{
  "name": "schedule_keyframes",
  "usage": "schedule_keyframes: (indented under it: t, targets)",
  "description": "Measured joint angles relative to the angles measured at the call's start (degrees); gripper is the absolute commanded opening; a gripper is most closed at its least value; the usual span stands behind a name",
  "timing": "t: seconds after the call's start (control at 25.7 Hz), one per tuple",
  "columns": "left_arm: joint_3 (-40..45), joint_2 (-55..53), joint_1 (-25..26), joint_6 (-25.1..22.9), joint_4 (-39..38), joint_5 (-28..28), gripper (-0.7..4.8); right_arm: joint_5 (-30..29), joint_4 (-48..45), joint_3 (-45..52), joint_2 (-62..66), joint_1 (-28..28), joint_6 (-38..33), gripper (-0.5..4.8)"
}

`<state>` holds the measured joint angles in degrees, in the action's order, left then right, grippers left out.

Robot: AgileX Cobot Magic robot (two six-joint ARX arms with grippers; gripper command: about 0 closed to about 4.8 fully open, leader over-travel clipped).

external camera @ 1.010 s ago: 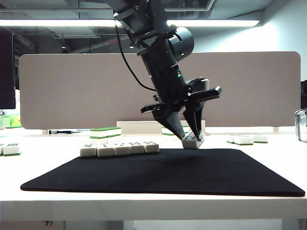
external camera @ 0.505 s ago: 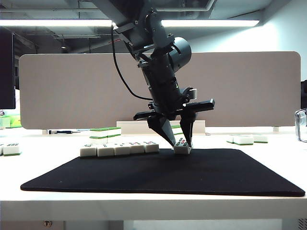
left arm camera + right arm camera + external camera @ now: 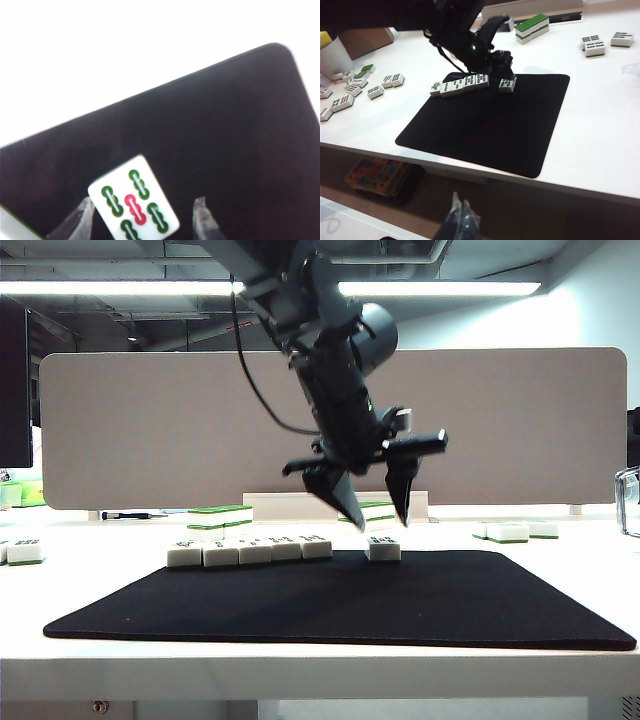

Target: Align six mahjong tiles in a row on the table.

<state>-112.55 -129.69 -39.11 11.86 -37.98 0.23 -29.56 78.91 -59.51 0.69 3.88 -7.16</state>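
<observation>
My left claw [image 3: 378, 512] hangs open and empty above the sixth tile [image 3: 383, 549], which lies on the mat [image 3: 340, 610] apart from the row of five [image 3: 250, 551]. Next I should nudge it flush. My right claw [image 3: 460, 216], pinched shut, waits off the surface.

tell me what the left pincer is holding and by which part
Nothing: the left pincer hangs open above the sixth tile, which rests on the mat.
</observation>
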Motion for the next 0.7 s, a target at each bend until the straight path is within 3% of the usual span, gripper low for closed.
schedule_keyframes:
  t: [0.16, 0.27, 0.35, 0.58, 0.7]
  targets:
    - [-4.7, 0.5, 0.0, -8.4, -4.5, 0.2, 2.58, 0.0, 0.0, 0.0, 0.0, 0.0, 0.0, -0.01]
    - [-6.2, 1.0, 0.8, -23.1, -7.0, 0.4, 3.64, 0.0, 0.0, 0.0, 0.0, 0.0, 0.0, -0.01]
    - [-6.2, 0.7, 1.4, -30.0, -9.2, 0.7, 4.02, 0.0, 0.0, 0.0, 0.0, 0.0, 0.0, -0.01]
    - [-5.9, -1.1, 2.3, -48.7, -13.5, 3.7, 4.04, 0.0, 0.0, 0.0, 0.0, 0.0, 0.0, -0.01]
    - [-5.9, -1.2, 2.5, -53.0, -11.0, 9.0, 4.0, 0.0, 0.0, 0.0, 0.0, 0.0, 0.0, -0.01]
